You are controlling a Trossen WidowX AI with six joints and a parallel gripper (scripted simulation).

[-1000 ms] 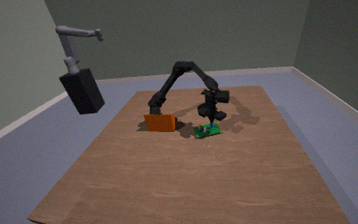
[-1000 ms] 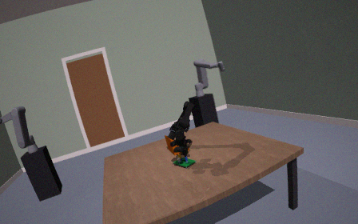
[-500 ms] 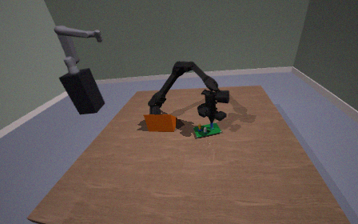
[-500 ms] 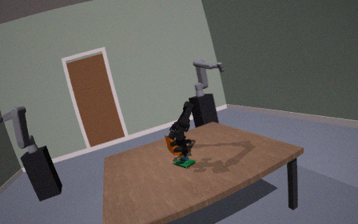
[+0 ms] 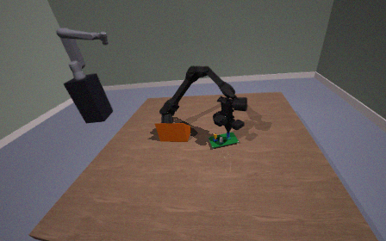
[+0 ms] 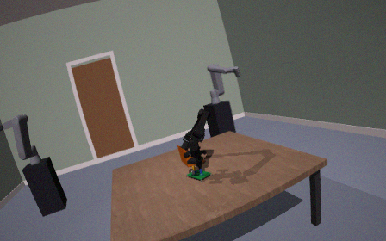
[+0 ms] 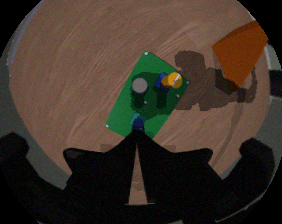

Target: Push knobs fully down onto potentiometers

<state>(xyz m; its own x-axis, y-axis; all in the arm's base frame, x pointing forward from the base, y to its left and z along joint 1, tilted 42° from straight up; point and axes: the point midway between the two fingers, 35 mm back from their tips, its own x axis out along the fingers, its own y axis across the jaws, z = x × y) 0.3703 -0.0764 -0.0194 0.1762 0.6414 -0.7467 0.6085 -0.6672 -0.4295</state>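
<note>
Right now the black arm [image 5: 203,75] reaches from its mount behind an orange block [image 5: 172,132] out over the wooden table [image 5: 203,189] and bends straight down over a small green board [image 5: 229,142]. The tool [image 5: 227,129] at its end points down at the board, and its fingers are pressed almost fully together with nothing gripped between them; in the wrist view they form a dark wedge whose tip meets a blue knob [image 7: 137,121] at the near edge of the board. Whether the tip truly presses on that knob or only stands just above it cannot be told from these views.

On the board, seen from the wrist, a grey round part [image 7: 139,86] stands toward the left and a knob with an orange-yellow top [image 7: 172,80] stands toward the right, near the far edge, with a second bit of blue just beside it. How far down either knob sits on its shaft is too small to judge.

The board lies flat on the table just to the right of the orange block in the top view, apart from it. Two grey arms on dark pedestals [image 6: 44,185] stand on the floor, well away from the table, and a brown door [image 6: 102,108] is set in the green wall.
</note>
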